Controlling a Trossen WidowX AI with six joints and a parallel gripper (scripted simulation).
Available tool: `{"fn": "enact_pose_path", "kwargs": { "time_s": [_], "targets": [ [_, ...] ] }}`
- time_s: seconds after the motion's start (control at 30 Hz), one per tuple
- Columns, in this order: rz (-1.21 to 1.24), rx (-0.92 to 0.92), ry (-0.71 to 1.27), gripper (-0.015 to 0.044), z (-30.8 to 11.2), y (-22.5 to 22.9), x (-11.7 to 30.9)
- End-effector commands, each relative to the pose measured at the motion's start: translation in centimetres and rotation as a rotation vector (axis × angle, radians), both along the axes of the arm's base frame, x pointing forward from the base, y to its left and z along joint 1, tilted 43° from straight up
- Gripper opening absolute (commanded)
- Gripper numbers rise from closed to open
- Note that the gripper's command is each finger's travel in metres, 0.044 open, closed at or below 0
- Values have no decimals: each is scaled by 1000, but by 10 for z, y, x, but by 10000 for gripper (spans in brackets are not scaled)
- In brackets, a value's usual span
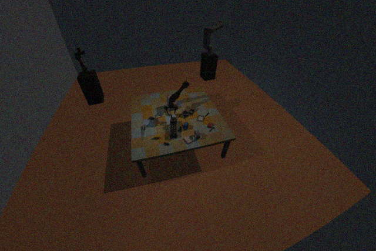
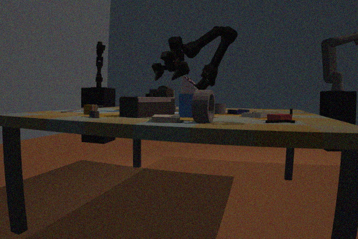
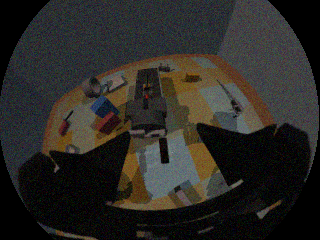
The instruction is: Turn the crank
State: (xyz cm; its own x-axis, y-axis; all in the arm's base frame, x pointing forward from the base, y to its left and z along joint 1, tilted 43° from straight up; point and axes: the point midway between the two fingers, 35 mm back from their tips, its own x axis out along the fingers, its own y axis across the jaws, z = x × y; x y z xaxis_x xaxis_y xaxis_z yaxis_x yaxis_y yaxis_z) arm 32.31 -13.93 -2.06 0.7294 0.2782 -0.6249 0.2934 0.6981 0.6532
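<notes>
The machine [image 1: 173, 128] [image 2: 130, 106] [image 3: 155, 111] is a long dark block on the table. In the wrist view its slot holds a small red pointer [image 3: 147, 97], with a tiny orange-brass spot [image 3: 146, 86] farther along. The two zero marks cannot be told apart, nor whether the pointer is level with them. The dark crank handle [image 3: 164, 151] shows as a short upright bar at the machine's near end, below the gap between the fingertips. My gripper [image 1: 171, 111] [image 2: 165, 79] [image 3: 163, 130] is open and empty, above the machine's near end and apart from the handle.
Left of the machine in the wrist view are a blue block [image 3: 104, 107], a red block [image 3: 108, 123], a grey ring [image 3: 92, 87] [image 2: 203, 106] and a red-handled item [image 3: 64, 127]. Right of it are a yellow block [image 3: 192, 78] and a long thin tool [image 3: 234, 104].
</notes>
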Motion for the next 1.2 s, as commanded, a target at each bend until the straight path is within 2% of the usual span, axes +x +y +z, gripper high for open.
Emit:
{"fn": "enact_pose_path", "kwargs": {
  "time_s": [0.0, 1.17],
  "targets": [
    [-2, 6, 9, 440, -14, 14, -2],
    [-1, 9, 9, 440, -56, 53, 2]
  ]
}}
